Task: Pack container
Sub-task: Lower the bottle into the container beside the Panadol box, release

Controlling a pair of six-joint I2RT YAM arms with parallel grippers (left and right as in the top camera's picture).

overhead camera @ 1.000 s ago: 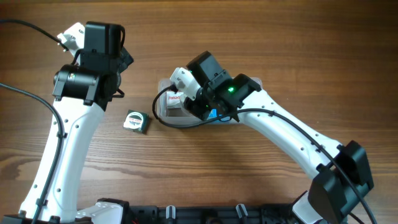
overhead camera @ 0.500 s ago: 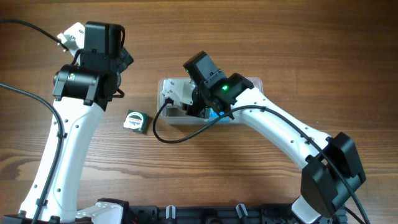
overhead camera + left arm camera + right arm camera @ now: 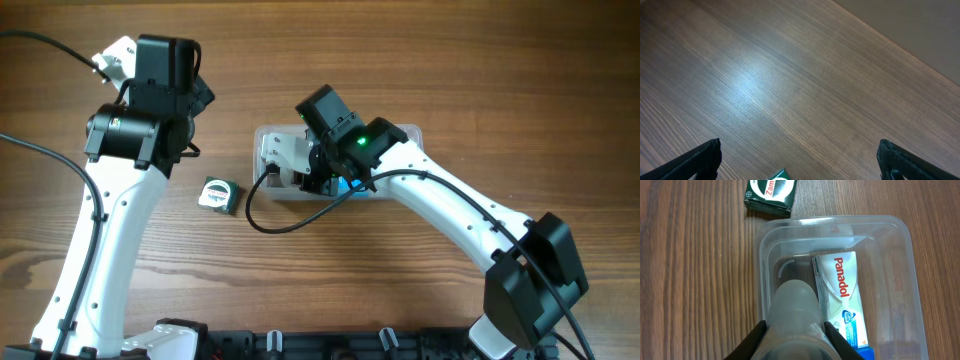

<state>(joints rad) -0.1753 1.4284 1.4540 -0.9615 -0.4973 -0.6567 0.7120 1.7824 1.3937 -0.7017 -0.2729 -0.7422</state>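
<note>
The right gripper [image 3: 795, 327] clasped a pale bottle [image 3: 792, 302] low inside the container [image 3: 760, 255], mid-worktop [image 3: 690, 280], just beside a medicine box [image 3: 842, 300]. Released crooked, the bottle might topple onto that box, or the container shift. The left gripper [image 3: 797, 152] hung spread, empty.

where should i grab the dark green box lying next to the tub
Come straight down on the green box and pinch its two opposite side walls. It lies flat, label up, on the table, too low to take from the side, and stands apart from the tub. The open left end effector looks free; the right end effector holds a white bottle.
</note>
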